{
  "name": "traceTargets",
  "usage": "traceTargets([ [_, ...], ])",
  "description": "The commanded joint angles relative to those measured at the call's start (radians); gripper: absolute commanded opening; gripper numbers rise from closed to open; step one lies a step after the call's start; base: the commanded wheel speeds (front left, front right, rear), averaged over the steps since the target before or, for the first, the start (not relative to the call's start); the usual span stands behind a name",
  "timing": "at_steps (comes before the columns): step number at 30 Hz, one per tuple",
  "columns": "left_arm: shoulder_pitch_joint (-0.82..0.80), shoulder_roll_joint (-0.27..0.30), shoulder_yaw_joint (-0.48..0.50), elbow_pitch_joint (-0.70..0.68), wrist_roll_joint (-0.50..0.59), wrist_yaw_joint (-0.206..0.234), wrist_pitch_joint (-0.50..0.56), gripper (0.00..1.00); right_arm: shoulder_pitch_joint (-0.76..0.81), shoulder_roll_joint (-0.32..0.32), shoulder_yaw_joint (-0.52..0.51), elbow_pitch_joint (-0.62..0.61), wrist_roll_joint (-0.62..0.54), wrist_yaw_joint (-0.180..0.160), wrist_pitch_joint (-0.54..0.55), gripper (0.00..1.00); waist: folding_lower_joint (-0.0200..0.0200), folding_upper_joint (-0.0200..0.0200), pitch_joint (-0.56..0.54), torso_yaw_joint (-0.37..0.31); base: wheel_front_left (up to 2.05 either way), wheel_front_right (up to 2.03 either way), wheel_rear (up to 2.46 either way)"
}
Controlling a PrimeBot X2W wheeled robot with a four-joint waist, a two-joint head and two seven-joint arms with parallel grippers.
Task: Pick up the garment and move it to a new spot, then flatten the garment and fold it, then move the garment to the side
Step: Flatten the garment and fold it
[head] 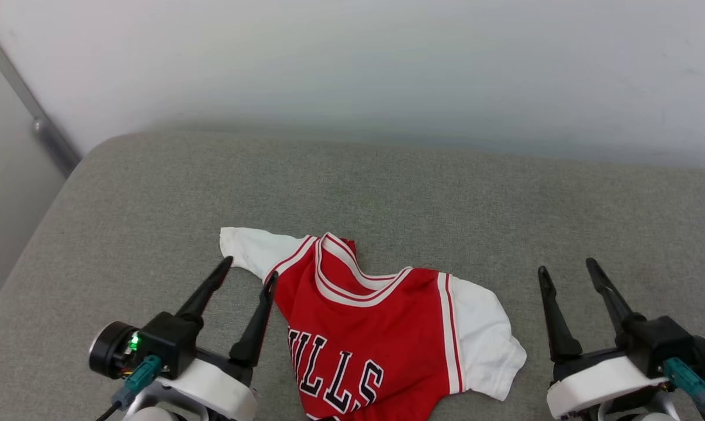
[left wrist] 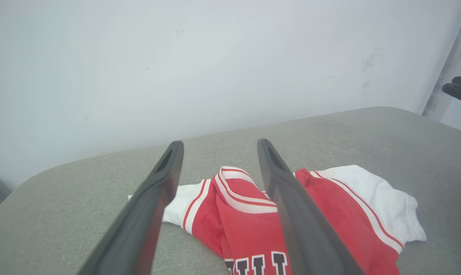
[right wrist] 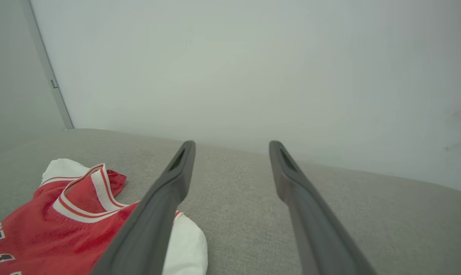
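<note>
The red shirt (head: pixel 382 327) lies on the grey cushion (head: pixel 387 187), close to the robot and a bit bunched up. Its front faces up, with black letters on the chest and a white sleeve out to each side. The left gripper (head: pixel 250 269) is just beside one sleeve. Its two dark fingers (head: pixel 203 295) are spread wide, with cushion between them. The right gripper (head: pixel 566 266) sits apart from the other sleeve, spread wide too. A white wall (head: pixel 352 58) stands behind.
</note>
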Motion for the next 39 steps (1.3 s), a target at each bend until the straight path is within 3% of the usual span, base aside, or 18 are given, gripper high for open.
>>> traceTargets([
  [1,0.016,0.004,0.021,0.008,0.019,0.019,-0.026,1.0,-0.015,0.001,0.009,-0.004,0.0,0.0,0.039,1.0,0.0,-0.0001,0.004,-0.002,0.0,0.0,0.0],
  [7,0.056,-0.044,0.139,-0.03,0.119,0.054,-0.056,1.0,-0.066,-0.11,0.089,-0.058,0.066,0.0,0.384,1.0,0.0,-0.0001,0.032,0.006,0.0,0.0,0.0],
  [16,0.108,-0.155,0.248,-0.019,0.199,-0.037,-0.055,1.0,-0.142,-0.299,0.233,-0.115,0.295,-0.001,0.953,1.0,0.0,-0.0001,0.093,0.071,0.0,0.0,0.0],
  [21,0.085,-0.206,0.277,-0.003,0.234,-0.092,-0.055,1.0,-0.169,-0.318,0.234,-0.07,0.3,0.0,1.063,1.0,0.0,-0.0001,0.135,0.127,0.0,0.0,0.0],
  [30,0.088,-0.27,0.342,0.01,0.281,-0.156,-0.055,1.0,-0.189,-0.295,0.24,0.086,0.281,0.0,1.063,1.0,0.0,-0.0001,0.166,0.195,0.0,0.0,0.0],
  [31,0.092,-0.275,0.349,0.012,0.285,-0.161,-0.055,1.0,-0.187,-0.294,0.245,0.102,0.279,0.0,1.055,0.49,0.0,-0.0001,0.165,0.196,0.0,0.0,0.0],
  [32,0.096,-0.279,0.355,0.013,0.291,-0.166,-0.055,1.0,-0.189,-0.296,0.246,0.114,0.272,0.0,1.046,0.09,0.0,-0.0001,0.163,0.196,0.0,0.0,0.0],
  [33,0.1,-0.282,0.363,0.015,0.294,-0.171,-0.056,1.0,-0.19,-0.301,0.247,0.125,0.265,0.0,1.036,0.0,0.0,-0.0001,0.16,0.193,0.0,0.0,0.0],
  [39,0.127,-0.295,0.393,0.029,0.322,-0.189,-0.056,1.0,-0.214,-0.345,0.233,0.122,0.244,-0.001,0.966,0.0,0.0,-0.0001,0.119,0.15,0.0,0.0,0.0],
])
